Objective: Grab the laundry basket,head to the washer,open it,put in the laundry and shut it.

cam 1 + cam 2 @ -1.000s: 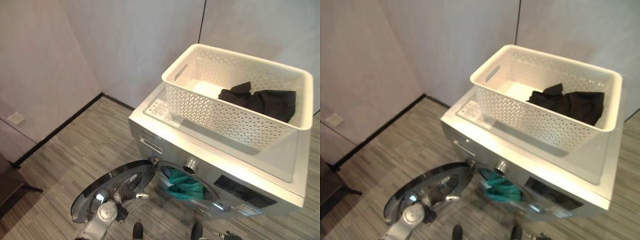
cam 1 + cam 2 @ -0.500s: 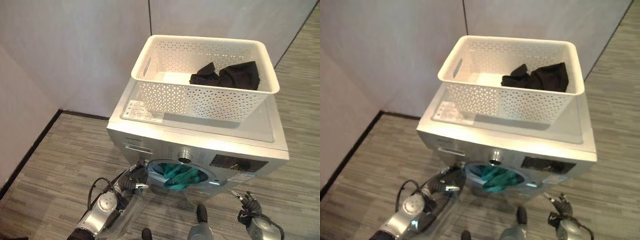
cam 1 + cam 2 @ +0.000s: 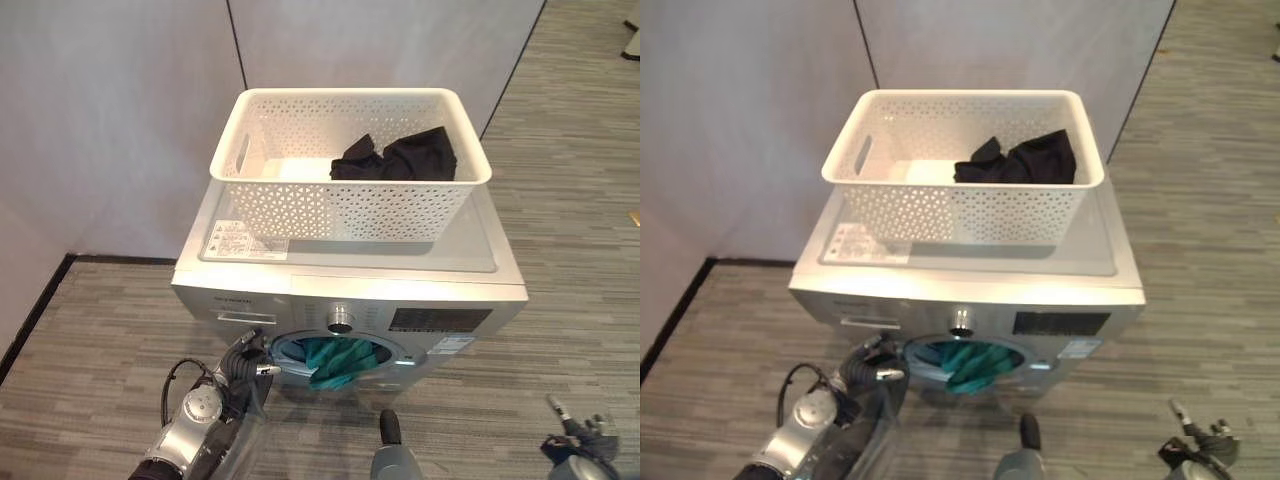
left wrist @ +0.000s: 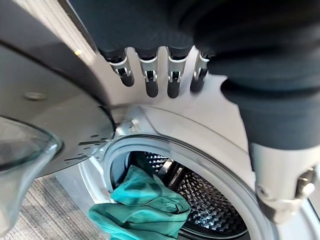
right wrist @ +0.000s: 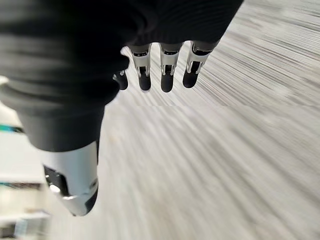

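Sitting atop the washer [image 3: 350,285], upper centre, the basket [image 3: 350,205] holds black laundry [image 3: 395,158]; a label [image 3: 232,240] is unreadable. Left hand [image 4: 160,75] relaxed by the door [image 3: 245,440]; right hand [image 5: 160,70] released.

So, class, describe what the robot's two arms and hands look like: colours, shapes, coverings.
Both arms are silver-grey metal with rounded joints. The left hand and the right hand each wear a dark ribbed cover over the back and wrist. From it runs a row of silver fingers with dark rounded tips, and a thicker silver thumb stands apart.
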Motion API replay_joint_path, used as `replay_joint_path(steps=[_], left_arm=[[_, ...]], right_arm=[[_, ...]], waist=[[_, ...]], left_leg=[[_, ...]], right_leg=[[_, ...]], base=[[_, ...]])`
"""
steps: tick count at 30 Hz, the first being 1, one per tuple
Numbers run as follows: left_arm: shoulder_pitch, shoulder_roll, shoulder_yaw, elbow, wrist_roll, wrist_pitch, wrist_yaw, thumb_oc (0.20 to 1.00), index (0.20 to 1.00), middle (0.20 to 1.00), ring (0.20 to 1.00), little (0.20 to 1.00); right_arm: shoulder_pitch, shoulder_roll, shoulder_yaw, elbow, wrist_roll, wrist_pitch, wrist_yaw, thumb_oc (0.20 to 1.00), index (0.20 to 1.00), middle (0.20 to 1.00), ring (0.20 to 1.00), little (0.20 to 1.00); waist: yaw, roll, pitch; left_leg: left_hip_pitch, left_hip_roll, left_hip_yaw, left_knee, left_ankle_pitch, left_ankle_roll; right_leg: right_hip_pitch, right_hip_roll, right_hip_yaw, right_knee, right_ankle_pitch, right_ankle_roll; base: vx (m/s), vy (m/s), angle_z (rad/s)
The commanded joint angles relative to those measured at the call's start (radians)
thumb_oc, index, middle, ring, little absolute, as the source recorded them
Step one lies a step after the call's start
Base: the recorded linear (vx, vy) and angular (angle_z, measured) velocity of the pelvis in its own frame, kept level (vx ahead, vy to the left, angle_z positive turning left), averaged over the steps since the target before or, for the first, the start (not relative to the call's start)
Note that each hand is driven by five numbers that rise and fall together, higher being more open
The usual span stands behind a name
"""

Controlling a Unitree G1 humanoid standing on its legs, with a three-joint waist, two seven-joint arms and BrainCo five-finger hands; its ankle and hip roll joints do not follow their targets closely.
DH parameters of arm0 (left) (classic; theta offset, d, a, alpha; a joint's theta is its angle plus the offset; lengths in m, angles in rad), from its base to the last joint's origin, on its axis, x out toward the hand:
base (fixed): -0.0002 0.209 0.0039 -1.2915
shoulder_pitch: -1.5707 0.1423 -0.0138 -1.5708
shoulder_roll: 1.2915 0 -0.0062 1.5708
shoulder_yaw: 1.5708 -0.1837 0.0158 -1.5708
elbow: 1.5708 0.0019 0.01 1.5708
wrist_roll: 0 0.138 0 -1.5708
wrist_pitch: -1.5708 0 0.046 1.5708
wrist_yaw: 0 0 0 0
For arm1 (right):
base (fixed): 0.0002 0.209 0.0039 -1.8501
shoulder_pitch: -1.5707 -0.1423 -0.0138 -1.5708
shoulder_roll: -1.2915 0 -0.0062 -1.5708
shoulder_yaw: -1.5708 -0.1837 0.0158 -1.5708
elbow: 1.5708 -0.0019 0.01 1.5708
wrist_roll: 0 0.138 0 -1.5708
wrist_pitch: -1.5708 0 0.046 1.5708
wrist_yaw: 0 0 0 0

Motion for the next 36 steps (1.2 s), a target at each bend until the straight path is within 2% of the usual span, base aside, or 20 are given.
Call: replay_joint_path(steps=[1, 5, 8, 10, 11, 12, 13, 16, 18, 19, 20, 23, 24, 25, 29, 36], left_arm=[[-0.03, -0.025, 0.029, 0.033, 0.036, -0.048, 0.043, 1.0, 1.0, 1.0, 1.0, 1.0], [-0.027, -0.028, 0.01, 0.044, 0.047, -0.054, 0.037, 1.0, 1.0, 1.0, 1.0, 1.0], [-0.026, -0.012, -0.014, 0.054, 0.061, -0.056, 0.03, 1.0, 1.0, 1.0, 1.0, 1.0], [-0.031, -0.01, -0.028, 0.054, 0.061, -0.057, 0.023, 1.0, 1.0, 1.0, 1.0, 1.0], [-0.032, -0.011, -0.026, 0.054, 0.061, -0.057, 0.023, 1.0, 1.0, 1.0, 1.0, 1.0], [-0.042, -0.003, -0.044, 0.056, 0.06, -0.06, 0.015, 1.0, 1.0, 1.0, 1.0, 1.0], [-0.044, -0.007, -0.042, 0.058, 0.059, -0.06, 0.015, 1.0, 1.0, 1.0, 1.0, 1.0], [-0.055, -0.003, -0.092, 0.068, 0.049, -0.067, -0.007, 1.0, 1.0, 1.0, 1.0, 1.0], [-0.057, -0.009, -0.097, 0.072, 0.043, -0.07, -0.012, 1.0, 1.0, 1.0, 1.0, 1.0], [-0.061, 0.003, -0.117, 0.07, 0.036, -0.069, -0.018, 1.0, 1.0, 1.0, 1.0, 1.0], [-0.067, 0.012, -0.12, 0.075, 0.016, -0.067, -0.018, 1.0, 1.0, 1.0, 1.0, 1.0], [-0.074, 0.009, -0.112, 0.078, -0.013, -0.063, -0.028, 1.0, 1.0, 1.0, 1.0, 1.0], [-0.074, 0.006, -0.109, 0.078, -0.013, -0.063, -0.028, 1.0, 1.0, 1.0, 1.0, 1.0], [-0.071, 0.006, -0.109, 0.073, -0.027, -0.059, -0.035, 1.0, 1.0, 1.0, 1.0, 1.0], [-0.059, 0.005, -0.097, 0.066, -0.066, -0.053, -0.052, 1.0, 1.0, 1.0, 1.0, 1.0], [-0.023, 0.017, -0.07, 0.048, -0.1, -0.047, -0.085, 1.0, 1.0, 1.0, 1.0, 1.0]], right_arm=[[-0.053, -0.144, -0.08, -0.194, -0.195, -0.097, -0.13, 1.0, 1.0, 1.0, 1.0, 1.0], [-0.108, -0.213, -0.091, -0.335, -0.259, -0.112, -0.126, 1.0, 1.0, 1.0, 1.0, 1.0], [-0.193, -0.375, -0.051, -0.483, -0.311, -0.105, -0.056, 1.0, 1.0, 1.0, 1.0, 1.0], [-0.244, -0.45, -0.009, -0.548, -0.336, -0.097, -0.015, 1.0, 1.0, 1.0, 1.0, 1.0], [-0.247, -0.451, -0.008, -0.549, -0.337, -0.096, -0.014, 1.0, 1.0, 1.0, 1.0, 1.0], [-0.297, -0.526, 0.031, -0.573, -0.327, -0.096, 0.035, 1.0, 1.0, 1.0, 1.0, 1.0], [-0.306, -0.534, 0.036, -0.563, -0.324, -0.099, 0.036, 1.0, 1.0, 1.0, 1.0, 1.0], [-0.472, -0.716, 0.216, -0.481, -0.26, -0.088, 0.152, 1.0, 1.0, 1.0, 1.0, 1.0], [-0.548, -0.764, 0.29, -0.436, -0.24, -0.089, 0.176, 1.0, 1.0, 1.0, 1.0, 1.0], [-0.606, -0.804, 0.346, -0.406, -0.217, -0.075, 0.204, 1.0, 1.0, 1.0, 1.0, 1.0], [-0.737, -0.868, 0.494, -0.353, -0.181, -0.048, 0.273, 1.0, 1.0, 1.0, 1.0, 1.0], [-0.873, -0.959, 0.685, -0.309, -0.116, -0.015, 0.387, 1.0, 1.0, 1.0, 1.0, 1.0], [-0.89, -0.96, 0.701, -0.303, -0.114, -0.016, 0.388, 1.0, 1.0, 1.0, 1.0, 1.0], [-0.96, -1.009, 0.805, -0.262, -0.085, 0.01, 0.438, 1.0, 1.0, 1.0, 1.0, 1.0], [-1.048, -1.061, 0.959, -0.255, -0.017, 0.025, 0.513, 1.0, 1.0, 1.0, 1.0, 1.0], [-1.061, -1.155, 1.068, -0.3, 0.028, 0.035, 0.611, 1.0, 1.0, 1.0, 1.0, 1.0]], waist=[[0.006, 0.008, -0.048], [0.023, 0.003, -0.06], [0.059, -0.015, -0.071], [0.075, -0.024, -0.073], [0.073, -0.025, -0.072], [0.095, -0.044, -0.074], [0.09, -0.04, -0.073], [0.139, -0.072, -0.074], [0.137, -0.069, -0.075], [0.157, -0.083, -0.078], [0.167, -0.095, -0.074], [0.162, -0.106, -0.064], [0.159, -0.102, -0.065], [0.159, -0.111, -0.065], [0.154, -0.12, -0.061], [0.155, -0.139, -0.05]], left_leg=[[0.065, -0.007, -0.041, -0.024, -0.117, 0.081], [0.083, 0.002, -0.046, -0.041, -0.112, 0.073], [0.097, 0.025, -0.062, -0.056, -0.107, 0.058], [0.097, 0.034, -0.073, -0.061, -0.099, 0.049], [0.094, 0.031, -0.074, -0.062, -0.094, 0.048], [0.088, 0.041, -0.086, -0.064, -0.083, 0.039], [0.087, 0.041, -0.089, -0.065, -0.082, 0.038], [0.073, 0.071, -0.118, -0.078, -0.054, 0.008], [0.072, 0.08, -0.126, -0.086, -0.046, 0.001], [0.07, 0.087, -0.129, -0.09, -0.04, -0.006], [0.067, 0.104, -0.132, -0.099, -0.024, -0.02], [0.054, 0.128, -0.142, -0.108, -0.003, -0.039], [0.054, 0.129, -0.143, -0.109, -0.002, -0.04], [0.048, 0.145, -0.146, -0.122, 0.011, -0.053], [0.035, 0.171, -0.149, -0.138, 0.037, -0.073], [0.024, 0.199, -0.143, -0.145, 0.051, -0.092]], right_leg=[[-0.093, 0.002, 0.072, 0.023, 0.036, 0.065], [-0.084, 0.006, 0.064, 0.019, 0.032, 0.066], [-0.061, 0.014, 0.036, 0.016, 0.012, 0.064], [-0.053, 0.016, 0.022, 0.015, 0.004, 0.06], [-0.055, 0.013, 0.023, 0.015, 0.008, 0.059], [-0.047, 0.013, 0.007, 0.013, -0.006, 0.052], [-0.046, 0.013, 0.003, 0.013, -0.007, 0.052], [-0.03, 0.015, -0.042, 0.013, -0.031, 0.04], [-0.025, 0.018, -0.056, 0.012, -0.039, 0.035], [-0.02, 0.021, -0.067, 0.012, -0.044, 0.032], [-0.017, 0.028, -0.081, 0.013, -0.054, 0.024], [-0.019, 0.04, -0.097, 0.023, -0.071, 0.012], [-0.02, 0.041, -0.098, 0.023, -0.072, 0.012], [-0.017, 0.049, -0.111, 0.021, -0.079, 0.007], [-0.016, 0.068, -0.129, 0.017, -0.097, -0.002], [-0.023, 0.095, -0.13, 0.026, -0.128, -0.016]], base=[[0.11, -0.065, -0.21], [0.06, -0.049, -0.11], [0.07, -0.099, 0.08], [0.04, -0.072, 0.17], [0.03, -0.101, 0.19], [0.0, -0.076, 0.17], [0.03, -0.121, 0.2], [0.02, -0.134, 0.37], [0.03, -0.076, 0.37], [0.04, -0.11, 0.35], [0.03, -0.127, 0.31], [0.01, -0.088, 0.21], [0.03, -0.078, 0.14], [0.04, -0.071, 0.06], [0.06, -0.064, 0.2], [0.04, -0.055, 0.05]])
